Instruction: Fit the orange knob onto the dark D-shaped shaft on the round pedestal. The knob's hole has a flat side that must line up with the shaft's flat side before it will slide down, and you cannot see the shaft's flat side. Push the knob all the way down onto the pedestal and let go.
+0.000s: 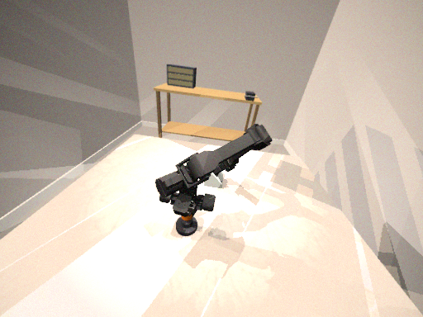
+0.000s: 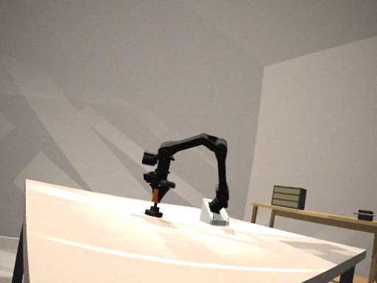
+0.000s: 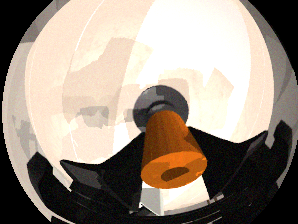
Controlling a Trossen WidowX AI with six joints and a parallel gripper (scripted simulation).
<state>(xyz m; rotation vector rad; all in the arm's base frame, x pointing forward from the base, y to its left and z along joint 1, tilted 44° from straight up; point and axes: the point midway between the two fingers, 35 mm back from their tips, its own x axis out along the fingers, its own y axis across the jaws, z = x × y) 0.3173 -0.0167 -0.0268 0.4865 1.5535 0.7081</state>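
The orange knob [image 1: 187,217] [image 2: 155,197] [image 3: 171,135] is held between the fingers of my gripper [image 2: 156,191] [image 3: 166,133], which is shut on it. The round dark pedestal [image 1: 186,229] [image 2: 154,212] [image 3: 179,96] stands on the table directly below. In the exterior view the knob's lower end is at or just above the top of the dark shaft [image 2: 155,205], with the knob well clear of the pedestal's base. In the wrist view the knob hides most of the shaft. The shaft's flat side and any contact cannot be made out.
The pale arm base [image 2: 207,212] stands on the table [image 2: 92,236] behind the pedestal. A wooden bench [image 1: 211,93] [image 2: 316,215] stands beyond the table, with a drawer unit [image 1: 181,76] [image 2: 288,197] and a small dark object [image 1: 249,96] [image 2: 365,215] on it.
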